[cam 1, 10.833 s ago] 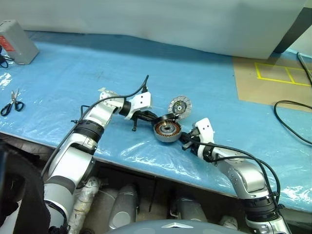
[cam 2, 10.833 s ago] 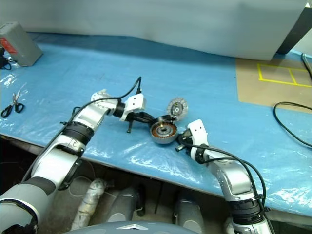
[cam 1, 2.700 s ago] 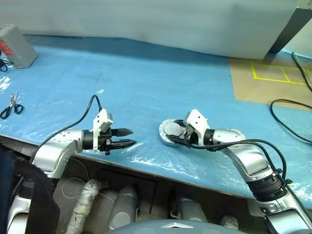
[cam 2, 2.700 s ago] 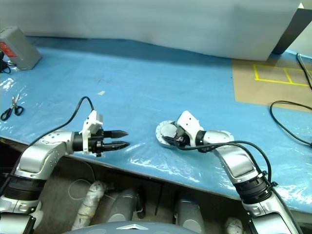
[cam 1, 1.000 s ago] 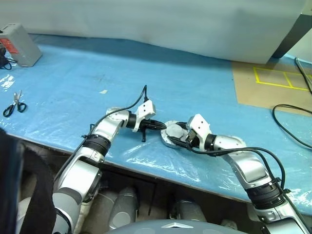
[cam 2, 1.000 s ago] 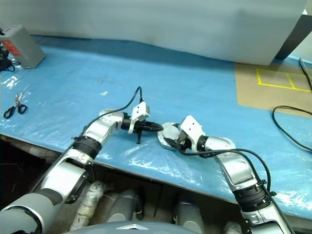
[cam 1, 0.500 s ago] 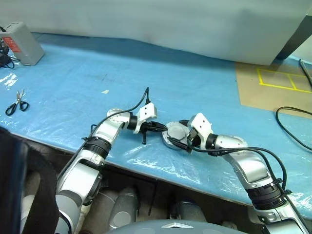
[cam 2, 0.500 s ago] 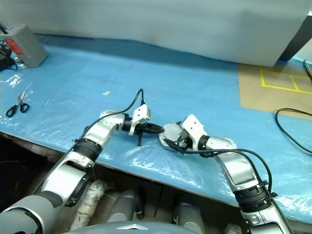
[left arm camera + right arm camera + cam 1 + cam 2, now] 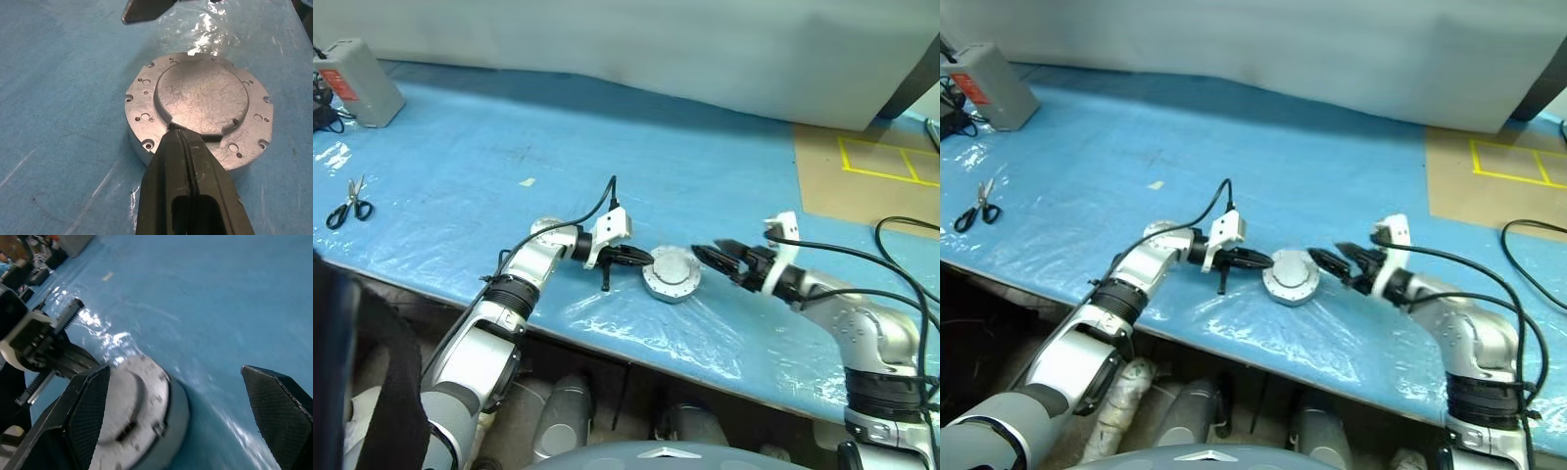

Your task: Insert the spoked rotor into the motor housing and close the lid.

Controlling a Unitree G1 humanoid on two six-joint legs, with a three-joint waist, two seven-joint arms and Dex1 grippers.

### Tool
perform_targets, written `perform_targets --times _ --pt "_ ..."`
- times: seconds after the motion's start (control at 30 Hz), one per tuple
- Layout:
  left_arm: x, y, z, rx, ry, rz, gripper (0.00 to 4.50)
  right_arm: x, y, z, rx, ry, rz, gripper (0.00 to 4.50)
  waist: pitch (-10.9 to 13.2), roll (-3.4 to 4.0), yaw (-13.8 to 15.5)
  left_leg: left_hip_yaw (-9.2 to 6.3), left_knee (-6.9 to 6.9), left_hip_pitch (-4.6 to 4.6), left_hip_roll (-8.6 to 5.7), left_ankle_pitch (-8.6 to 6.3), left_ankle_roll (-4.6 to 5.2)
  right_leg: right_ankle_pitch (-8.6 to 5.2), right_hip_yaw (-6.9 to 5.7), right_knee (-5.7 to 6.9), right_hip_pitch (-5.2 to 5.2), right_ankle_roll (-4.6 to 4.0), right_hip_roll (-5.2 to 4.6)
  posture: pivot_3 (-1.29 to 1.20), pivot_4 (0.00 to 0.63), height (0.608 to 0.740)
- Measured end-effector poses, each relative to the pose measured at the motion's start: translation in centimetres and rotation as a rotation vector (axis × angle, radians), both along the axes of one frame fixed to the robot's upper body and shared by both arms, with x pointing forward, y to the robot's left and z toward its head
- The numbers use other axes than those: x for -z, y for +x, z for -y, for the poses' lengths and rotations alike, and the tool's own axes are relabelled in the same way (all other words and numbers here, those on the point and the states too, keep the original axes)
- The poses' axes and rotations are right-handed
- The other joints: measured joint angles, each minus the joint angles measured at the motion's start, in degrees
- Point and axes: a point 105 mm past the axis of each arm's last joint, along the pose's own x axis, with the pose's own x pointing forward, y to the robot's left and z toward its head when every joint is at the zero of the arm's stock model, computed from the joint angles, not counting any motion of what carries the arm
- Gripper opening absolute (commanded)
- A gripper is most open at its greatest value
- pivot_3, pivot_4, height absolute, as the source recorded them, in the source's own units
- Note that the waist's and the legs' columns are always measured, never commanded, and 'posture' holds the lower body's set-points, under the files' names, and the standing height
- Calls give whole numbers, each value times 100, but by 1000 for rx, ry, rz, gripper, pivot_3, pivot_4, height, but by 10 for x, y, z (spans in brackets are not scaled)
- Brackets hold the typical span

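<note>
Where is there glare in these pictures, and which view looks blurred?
Left eye view: white glare on the wrinkled blue plastic sheet near the table's front edge. Left wrist view: glare beyond the silver disc; the disc itself is sharp. Right wrist view: the disc and the sheet look soft and smeared, with bright streaks.

The round silver-grey metal lid [image 9: 203, 105] looks matt, with fine scratches across its raised face. Glossy, crinkled blue plastic sheeting [image 9: 509, 147] covers the worktop. The black plastic fingers [image 9: 85, 411] have cross-hatched pads.

No readable text; the grey box's [image 9: 357, 82] red label is illegible
</note>
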Motion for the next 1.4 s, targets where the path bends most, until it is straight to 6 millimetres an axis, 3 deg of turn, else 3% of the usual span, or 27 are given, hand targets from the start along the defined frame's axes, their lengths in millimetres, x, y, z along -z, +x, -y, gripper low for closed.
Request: perform_targets --times 0.07,0.13,0.43,0.53,0.63,0.77,1.23,1.4 --pt "0 0 -1 -1 2 3 0 14 -13 -1 -17 39 -95 4477 -4 14 -17 0 -3 -1 0 0 1 0 -1 -2 -1 1 0 0 150 740" --pt "0 0 -1 -3 5 5 0 13 -17 -6 -35 75 -120 4477 -11 23 -23 0 -2 8 0 0 1 0 -1 -4 6 1 0 0 150 740" --pt "1 1 1 -6 0 8 0 18 -19 -42 -78 210 -165 4477 -13 26 -3 0 -7 13 0 2 -7 -1 -4 -6 11 3 -1 0 150 740" --pt "1 2 1 -7 2 9 0 20 -17 -45 -64 221 -171 3811 -13 25 -19 0 -8 15 0 4 -11 -1 -4 -6 11 3 -1 0 150 740" --pt "1 3 -1 -10 4 10 0 22 -15 -45 -32 233 -176 2791 -13 25 -22 0 -13 14 0 6 -15 -2 -4 -6 7 3 -1 0 150 740" --pt "3 6 -11 -35 30 10 0 13 -10 -48 -3 319 -138 1879 -17 31 -23 0 -20 20 0 7 -19 -2 -3 -6 8 5 -1 0 150 740" --pt "2 7 -15 -67 -1 -54 0 12 -7 -53 19 340 -130 1810 -16 30 -33 0 -38 31 0 20 -41 -24 -1 -6 5 43 -1 0 150 740" --pt "-3 6 -21 -110 -30 -116 0 5 6 -57 69 436 -125 1809 -14 32 -66 1 -48 -41 0 42 -71 2 -2 10 -78 -4 0 0 150 740"
